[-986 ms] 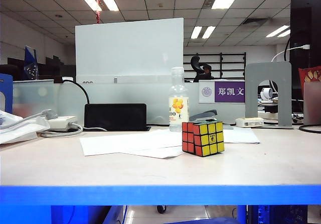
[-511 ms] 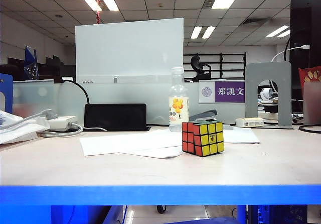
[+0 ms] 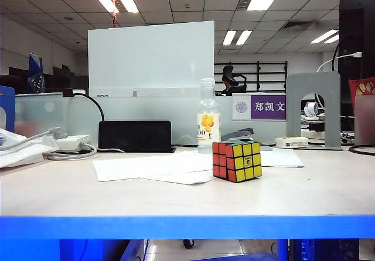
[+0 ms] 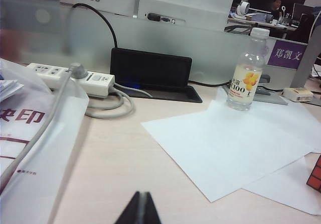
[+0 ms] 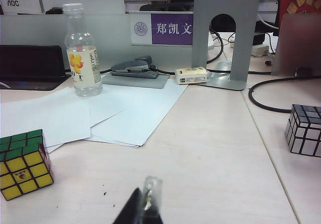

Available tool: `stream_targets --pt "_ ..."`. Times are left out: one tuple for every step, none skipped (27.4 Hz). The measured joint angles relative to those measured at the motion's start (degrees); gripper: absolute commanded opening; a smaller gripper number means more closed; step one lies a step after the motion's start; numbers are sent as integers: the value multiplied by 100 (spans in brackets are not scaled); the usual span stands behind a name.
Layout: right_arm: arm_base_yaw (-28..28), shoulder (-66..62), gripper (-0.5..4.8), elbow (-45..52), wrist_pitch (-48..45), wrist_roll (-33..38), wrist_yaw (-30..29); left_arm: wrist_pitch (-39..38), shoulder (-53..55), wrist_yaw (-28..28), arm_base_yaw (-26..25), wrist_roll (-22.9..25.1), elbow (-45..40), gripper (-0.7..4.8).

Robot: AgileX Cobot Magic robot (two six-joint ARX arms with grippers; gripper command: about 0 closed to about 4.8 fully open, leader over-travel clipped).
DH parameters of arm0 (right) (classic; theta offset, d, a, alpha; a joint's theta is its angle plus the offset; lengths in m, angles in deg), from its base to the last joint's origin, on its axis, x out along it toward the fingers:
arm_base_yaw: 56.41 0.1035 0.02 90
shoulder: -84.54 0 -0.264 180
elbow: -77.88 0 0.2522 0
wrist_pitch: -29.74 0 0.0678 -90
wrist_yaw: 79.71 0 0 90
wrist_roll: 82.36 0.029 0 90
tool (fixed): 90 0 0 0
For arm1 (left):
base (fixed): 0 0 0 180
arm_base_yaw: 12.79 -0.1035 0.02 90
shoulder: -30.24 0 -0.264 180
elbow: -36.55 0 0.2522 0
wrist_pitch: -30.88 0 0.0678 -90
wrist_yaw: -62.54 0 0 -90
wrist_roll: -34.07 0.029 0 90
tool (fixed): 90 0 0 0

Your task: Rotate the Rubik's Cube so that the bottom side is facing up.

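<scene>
Left claw (image 4: 142,209) and right claw (image 5: 143,206), each seen only from its own wrist camera, held low and level above the near part of the surface (image 3: 176,199); only the fingertips enter each frame, the arms themselves cut off, and neither arm appears in the exterior view. Both claws are pressed together, holding nothing and touching nothing. The Rubik's Cube (image 3: 237,161) rests on the surface at the edge of the white paper sheets (image 3: 158,166), green face up, yellow and red faces toward the exterior camera; the left wrist view catches only one corner of it. Farther back stand a bottle (image 3: 208,123) and a stapler (image 5: 134,67).
</scene>
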Motion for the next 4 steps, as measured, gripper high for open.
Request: stream_targets --pt "0 0 -1 0 0 0 0 0 0 0 0 0 0 -5" --pt "-2 0 -1 0 -2 0 0 0 0 0 0 0 0 -5" --pt "-2 0 -1 0 -2 0 0 0 0 0 0 0 0 -5" --pt "-2 0 -1 0 0 0 0 0 0 0 0 0 0 -5"
